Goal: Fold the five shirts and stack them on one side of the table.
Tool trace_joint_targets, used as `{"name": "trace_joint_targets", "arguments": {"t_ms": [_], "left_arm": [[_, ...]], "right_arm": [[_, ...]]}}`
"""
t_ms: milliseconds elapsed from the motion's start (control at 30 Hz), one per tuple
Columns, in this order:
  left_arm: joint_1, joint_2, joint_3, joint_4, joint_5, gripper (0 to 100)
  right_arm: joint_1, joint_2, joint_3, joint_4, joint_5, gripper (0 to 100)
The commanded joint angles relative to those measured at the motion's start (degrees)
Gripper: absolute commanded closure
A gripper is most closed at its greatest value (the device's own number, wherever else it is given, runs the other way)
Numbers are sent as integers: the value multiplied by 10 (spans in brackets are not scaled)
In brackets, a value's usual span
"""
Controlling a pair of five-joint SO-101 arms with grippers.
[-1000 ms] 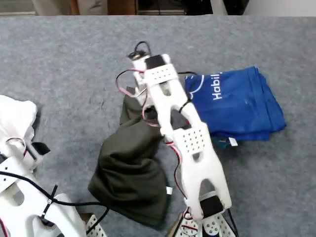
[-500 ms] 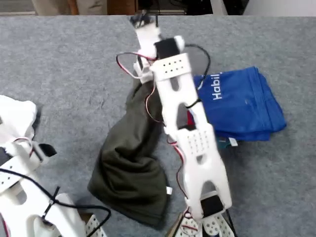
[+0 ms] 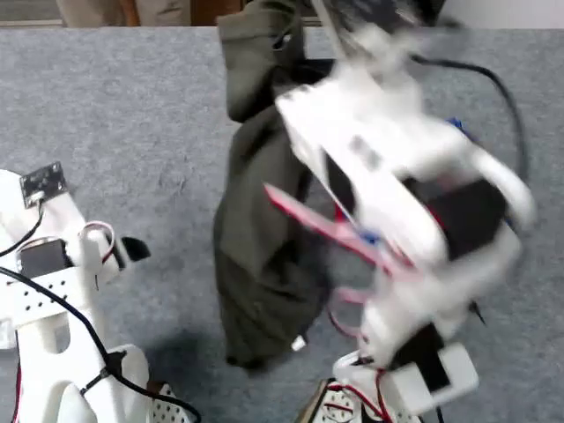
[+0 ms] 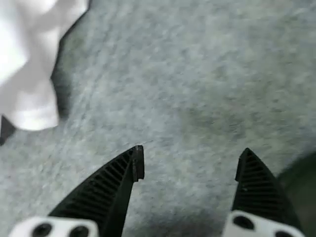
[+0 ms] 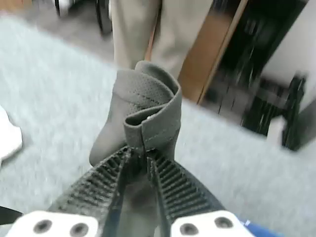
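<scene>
- The right gripper (image 5: 138,153) is pinched tight on a bunched edge of the dark olive shirt (image 5: 143,116). It holds it high, probably so the cloth hangs out straight before it is laid flat for folding.
- The shirt droops from that grip in a long column. Its lower end rests on the grey table (image 3: 132,106), near the middle of the near edge.
- The left gripper (image 4: 190,165) hovers low over bare table with its jaws spread, near the white shirt (image 4: 29,64) at the left, likely ready to take a loose corner.
- A second ago the right arm lay low over a crumpled heap; since then it has swung up and far, drawing the shirt long.
- The raised arm now hides most of the folded blue shirt (image 5: 254,231) on the right.
</scene>
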Motion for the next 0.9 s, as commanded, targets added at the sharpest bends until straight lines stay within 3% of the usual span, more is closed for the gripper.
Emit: {"name": "trace_joint_targets", "arguments": {"t_ms": [0,233,467,567,700,867], "left_arm": [[27,-7,-65,-6,42,694],[128,-1,-141,-6,157,692],[272,-1,-144,1,154,696],[358,-3,-108,18,98,696],[455,-7,-40,41,-2,696],[467,-7,34,25,-51,696]], "right_arm": [[-5,-80,0,5,18,994],[-5,-103,10,9,16,994],[-5,-102,11,7,16,994],[-2,-102,17,6,17,994],[59,-90,63,4,17,994],[148,-65,112,-8,19,994]]}}
